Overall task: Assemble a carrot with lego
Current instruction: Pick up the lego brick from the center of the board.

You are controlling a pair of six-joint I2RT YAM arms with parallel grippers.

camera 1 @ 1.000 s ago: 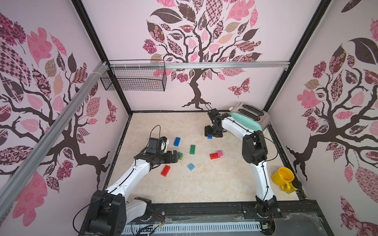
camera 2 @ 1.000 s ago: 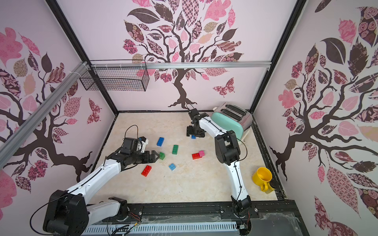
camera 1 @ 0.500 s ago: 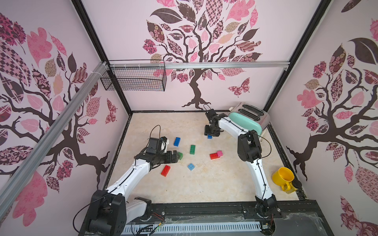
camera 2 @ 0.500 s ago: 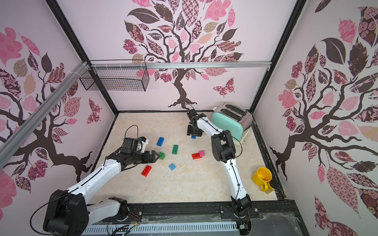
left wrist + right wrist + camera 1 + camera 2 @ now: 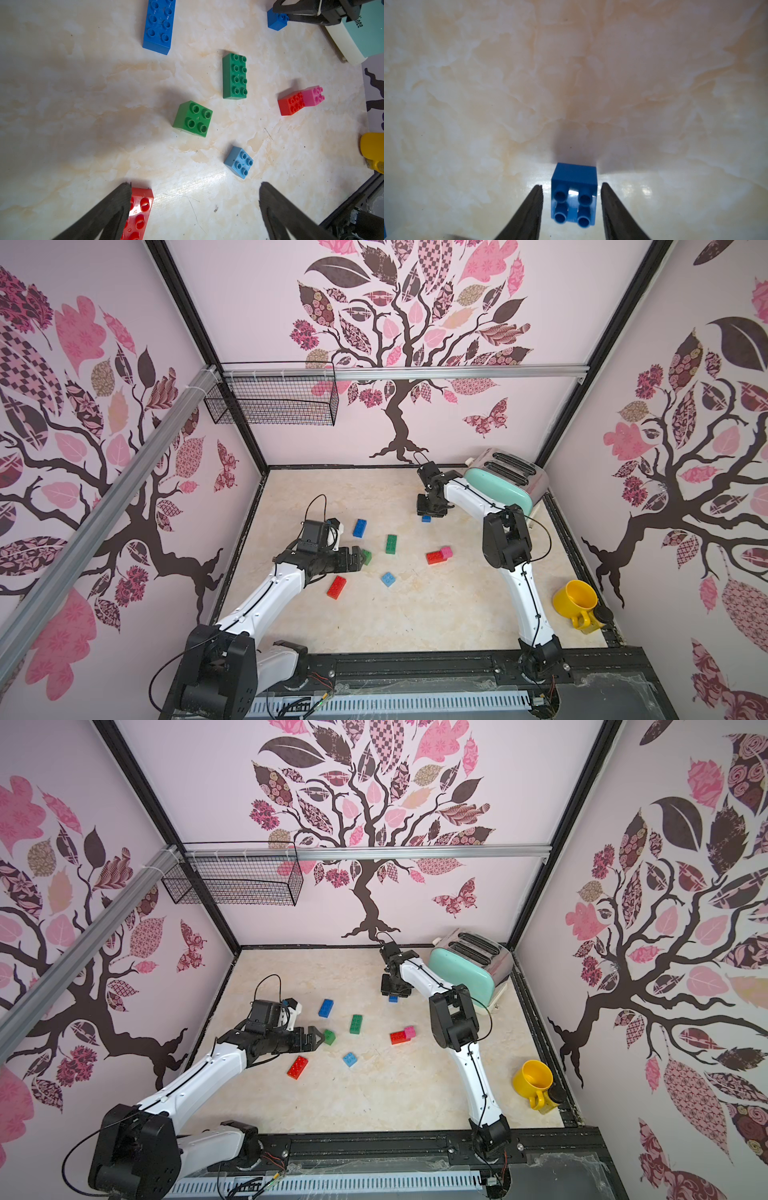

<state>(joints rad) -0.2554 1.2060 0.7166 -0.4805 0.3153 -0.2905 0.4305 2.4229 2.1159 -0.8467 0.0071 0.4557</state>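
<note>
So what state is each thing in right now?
Left pincer: wide open, empty.
Right pincer: open, straddling small blue brick, not touching.
Short red brick, pink brick: touching.
Square green brick: loose.
Long green brick: loose.
Long blue brick: loose.
Light blue brick: loose.
Long red brick: loose.
Yellow mug: empty.

This is a robotics lab test cell dressed up as a home corner. Black frame posts (image 5: pixel 200 336) and an aluminium rail (image 5: pixel 457 373) box in a marble-look tabletop (image 5: pixel 415 614), and the wall panels (image 5: pixel 249 302) carry printed tree wallpaper. A white left arm (image 5: pixel 266 597) and right arm (image 5: pixel 528 597) are bolted to a black base rail (image 5: pixel 415 666) at 6 o'clock. The household props are a toaster (image 5: pixel 503 485) at 1 o'clock, a yellow mug (image 5: pixel 575 602) at 4 o'clock, a wire basket (image 5: pixel 272 400) hung at 10 o'clock, and toy bricks (image 5: pixel 391 544) mid-tabletop.
</note>
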